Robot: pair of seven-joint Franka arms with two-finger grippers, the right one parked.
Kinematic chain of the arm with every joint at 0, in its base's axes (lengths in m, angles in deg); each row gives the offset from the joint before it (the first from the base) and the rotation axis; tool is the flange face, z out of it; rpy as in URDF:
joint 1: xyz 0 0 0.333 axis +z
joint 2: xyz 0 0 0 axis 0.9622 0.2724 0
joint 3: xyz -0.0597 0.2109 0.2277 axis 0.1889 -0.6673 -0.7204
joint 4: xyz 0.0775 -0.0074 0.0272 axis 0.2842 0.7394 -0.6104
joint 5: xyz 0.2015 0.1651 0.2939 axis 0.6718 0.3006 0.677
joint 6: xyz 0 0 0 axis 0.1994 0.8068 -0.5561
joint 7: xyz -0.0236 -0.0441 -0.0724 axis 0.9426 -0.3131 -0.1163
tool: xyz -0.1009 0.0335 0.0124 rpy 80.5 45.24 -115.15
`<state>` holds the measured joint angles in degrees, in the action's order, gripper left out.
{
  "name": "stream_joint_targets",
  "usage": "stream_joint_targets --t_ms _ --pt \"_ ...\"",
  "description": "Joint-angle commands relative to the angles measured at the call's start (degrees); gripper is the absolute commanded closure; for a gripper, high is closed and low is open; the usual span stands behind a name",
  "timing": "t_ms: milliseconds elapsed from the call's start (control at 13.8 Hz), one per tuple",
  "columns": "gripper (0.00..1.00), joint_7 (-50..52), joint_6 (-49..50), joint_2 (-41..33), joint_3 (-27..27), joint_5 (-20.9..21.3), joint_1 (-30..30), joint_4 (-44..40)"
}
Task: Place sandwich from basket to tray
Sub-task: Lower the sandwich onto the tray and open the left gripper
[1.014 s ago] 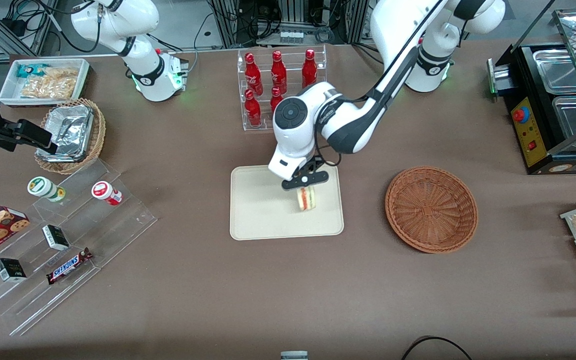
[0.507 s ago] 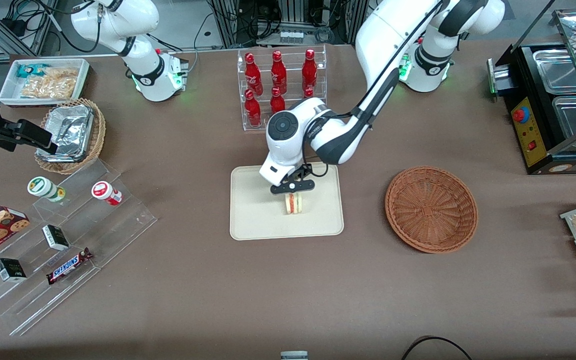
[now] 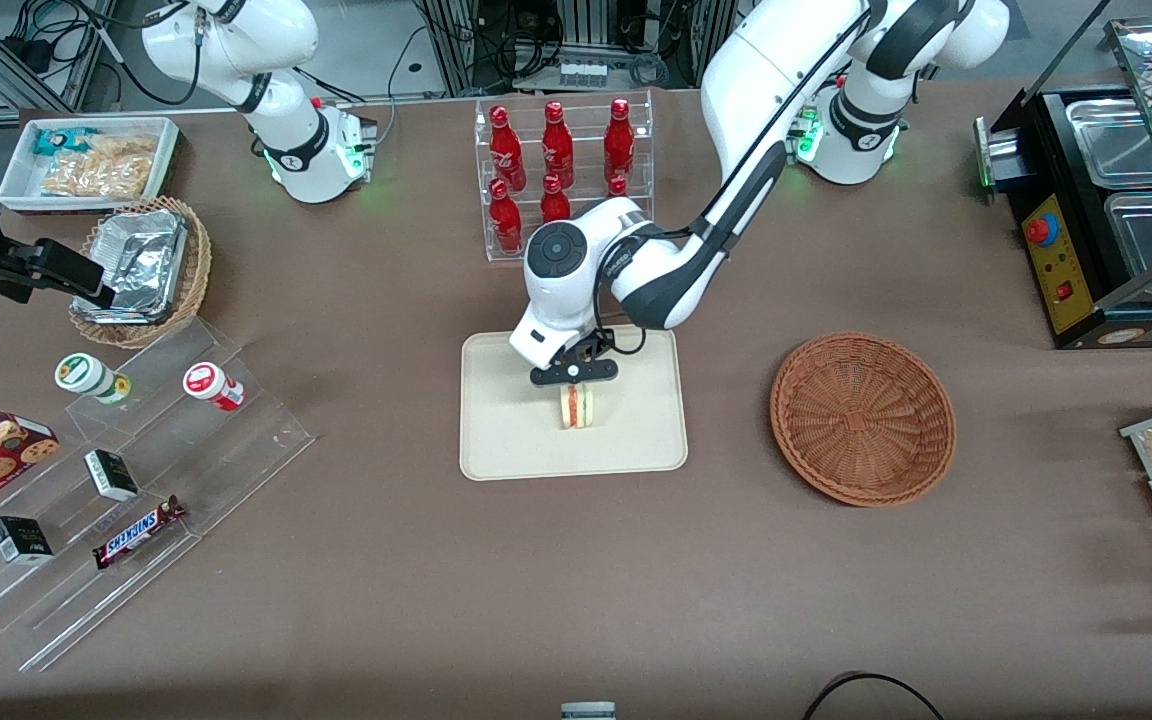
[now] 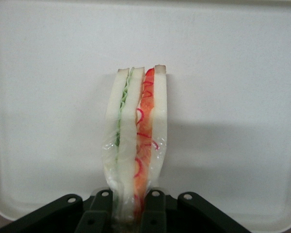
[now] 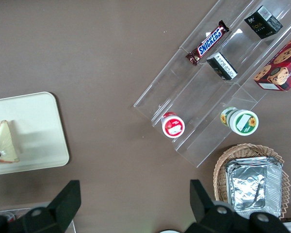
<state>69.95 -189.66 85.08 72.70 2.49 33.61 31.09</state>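
Change: against the two earlier front pictures, the left arm's gripper (image 3: 574, 378) with the sandwich (image 3: 577, 405) has shifted from the tray's basket-side edge toward its middle, and the wedge sits lower against the surface.
Meaning for task: transfer out of the basket looks done; judged remaining step is release and retreat.
Gripper: centre of the front frame, above the tray; fingers (image 4: 154, 213) pressed onto the wedge's narrow end, pinching it through its wrap.
Sandwich: centre of the front frame, over the tray's middle, standing on edge; whether it rests on the surface or hangs just above cannot be told. Triangular wedge, pale soft bread slices, green layer beside a red-orange layer with curled red strips, thin clear film crinkled near the grip.
Tray (image 3: 506, 440): cream-beige, matte, smooth, rectangular, rounded corners, low rim.
Basket (image 3: 863, 417): right of centre in the front frame, well apart from the tray; round, shallow, reddish-brown wicker, radial weave, nothing in it.
Handling judgement: bread is soft; wedge may topple flat once freed.
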Motion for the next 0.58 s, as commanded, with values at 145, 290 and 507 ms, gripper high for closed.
stream_joint_targets --t_ms 145,290,507 --pt "0.05 -0.1 -2.0 3.1 -0.3 1.5 -0.5 -3.1" --pt "0.0 0.0 -2.0 2.4 -0.3 1.5 -0.3 -3.1" --pt "0.0 0.5 -0.1 -2.8 -0.5 0.8 0.2 -1.6"
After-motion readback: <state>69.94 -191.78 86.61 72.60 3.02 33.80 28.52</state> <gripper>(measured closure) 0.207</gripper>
